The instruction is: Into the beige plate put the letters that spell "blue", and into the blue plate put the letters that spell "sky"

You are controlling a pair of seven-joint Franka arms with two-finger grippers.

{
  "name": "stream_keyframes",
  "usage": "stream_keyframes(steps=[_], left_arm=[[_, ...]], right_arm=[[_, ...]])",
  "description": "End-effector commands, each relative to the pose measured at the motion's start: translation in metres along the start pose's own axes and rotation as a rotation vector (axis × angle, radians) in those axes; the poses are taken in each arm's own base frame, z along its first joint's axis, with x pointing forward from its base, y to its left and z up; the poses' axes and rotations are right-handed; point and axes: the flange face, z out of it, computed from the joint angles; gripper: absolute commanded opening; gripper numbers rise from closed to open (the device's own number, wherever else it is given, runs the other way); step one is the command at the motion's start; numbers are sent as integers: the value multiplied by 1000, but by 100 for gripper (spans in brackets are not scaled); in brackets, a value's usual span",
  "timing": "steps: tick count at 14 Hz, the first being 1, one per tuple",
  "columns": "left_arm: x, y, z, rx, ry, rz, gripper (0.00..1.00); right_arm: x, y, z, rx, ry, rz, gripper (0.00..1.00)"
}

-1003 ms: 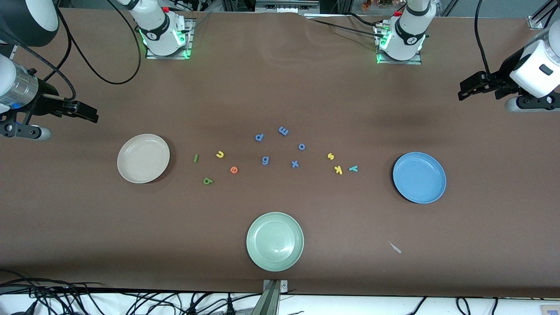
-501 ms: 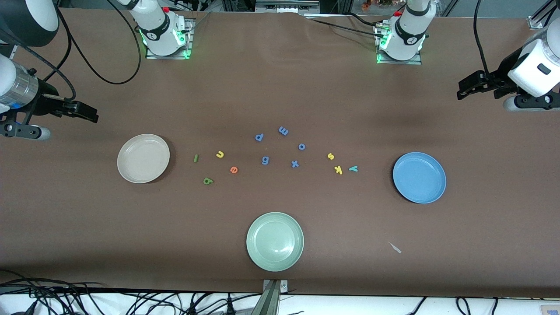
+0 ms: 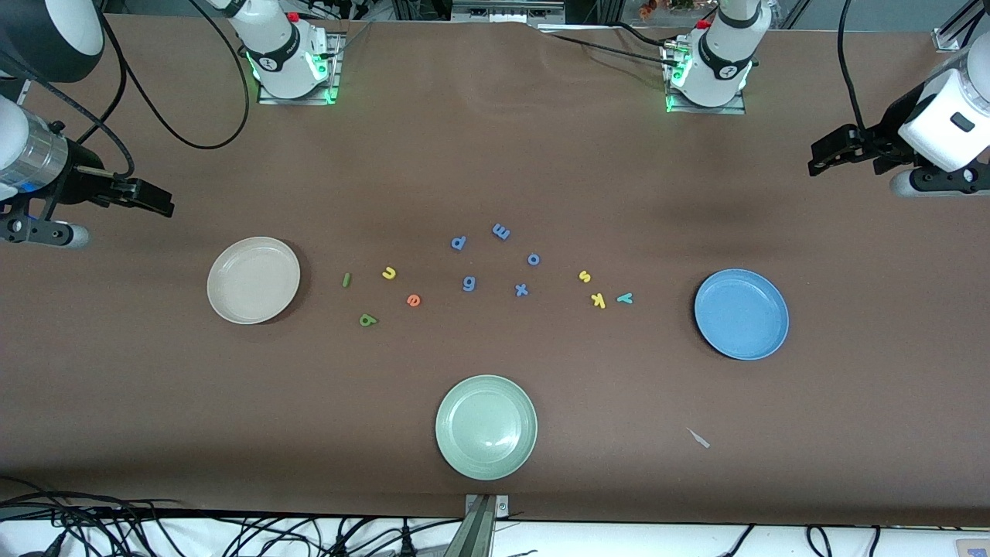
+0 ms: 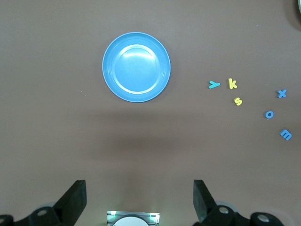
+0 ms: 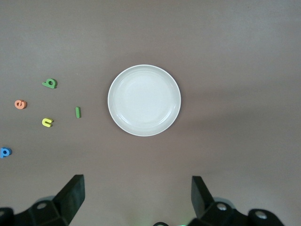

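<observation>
Both empty, the left end effector (image 3: 821, 158) and right end effector (image 3: 158, 203) hang open above the counter (image 3: 495, 155), all letters still outside the plates.

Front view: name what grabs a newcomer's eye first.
A loose scatter of small foam letters in the middle of the brown table. Three round plates ring it: the beige plate toward the right arm's end, the blue plate toward the left arm's end, and a pale green plate nearest the camera.

Robotics lab, brown-covered table (image 3: 495, 155), bolted arm bases (image 3: 294, 73), loose cables (image 3: 155, 526)
</observation>
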Motion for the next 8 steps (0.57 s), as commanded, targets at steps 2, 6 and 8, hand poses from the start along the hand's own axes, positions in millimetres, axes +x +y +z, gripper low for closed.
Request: stream_keyframes(steps=[2,6,8], left_arm=[[-3,4,-7,-6,-3,4,100],[-3,5,-7,-6,-3,6,100],[-4,9,-8,-6,-1,14,100]], right_arm=[[-1,0,-4,22,-2,-10,100],[-1,0,-3,13,-6,-11,100],[-1,-7,-3,4,-3,-25,100]])
